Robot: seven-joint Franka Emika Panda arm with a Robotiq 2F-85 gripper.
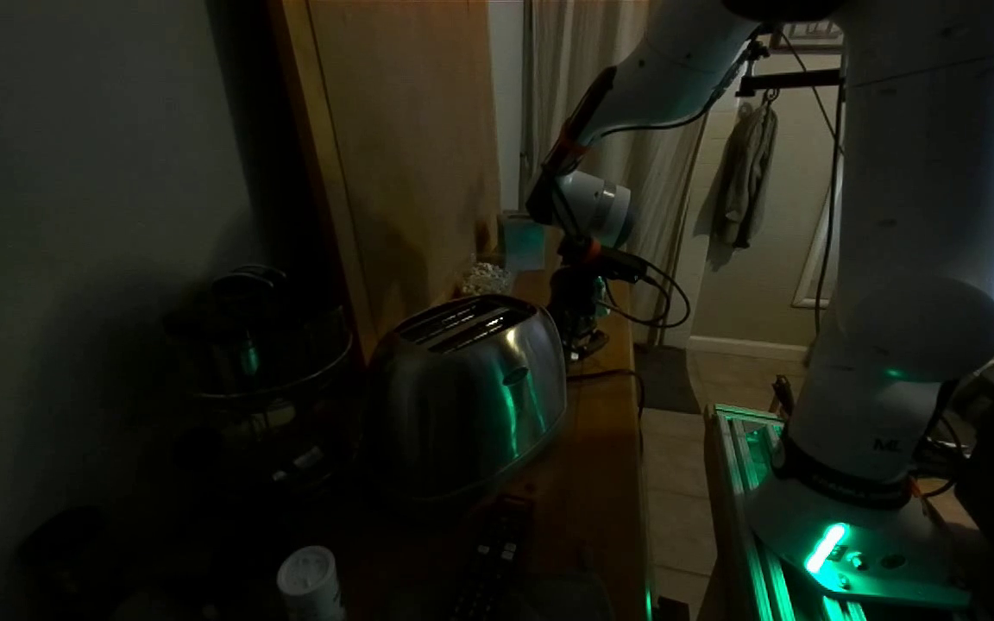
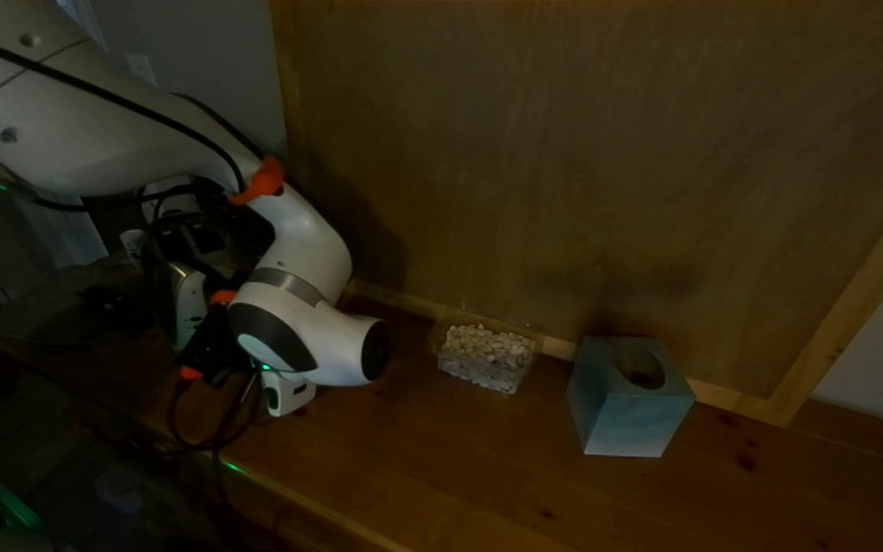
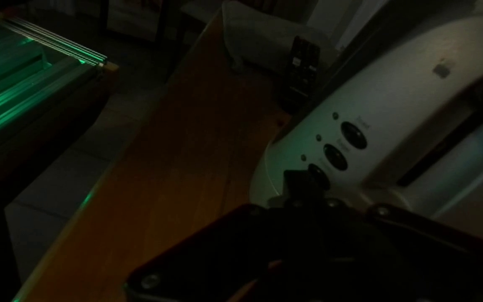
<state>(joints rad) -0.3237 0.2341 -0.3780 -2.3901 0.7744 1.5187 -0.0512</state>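
We find the tool with its fingertips pressed together, nothing visible between them, at the control end of the metal toaster; the toaster stands upright on the bench, near the wooden panel; in the wrist view the tips overlap the nearest of three dark buttons, though we cannot tell whether they touch. We judge a stray push the main risk — a slight drift forward could press that button unintended or scrape the housing; a harder shove, landing off-centre, might slide or twist the toaster toward the remote control; the arm's looped cables could snag on the bench edge or the dark cord; and the dim light would make first contact easy to miss. As for writing, we make out little — the letters "ML" low on the arm, perhaps only part of a word; the small print beside the buttons is too blurred for us; the toaster's oval badge and the markings on the white canister defeat us as well.
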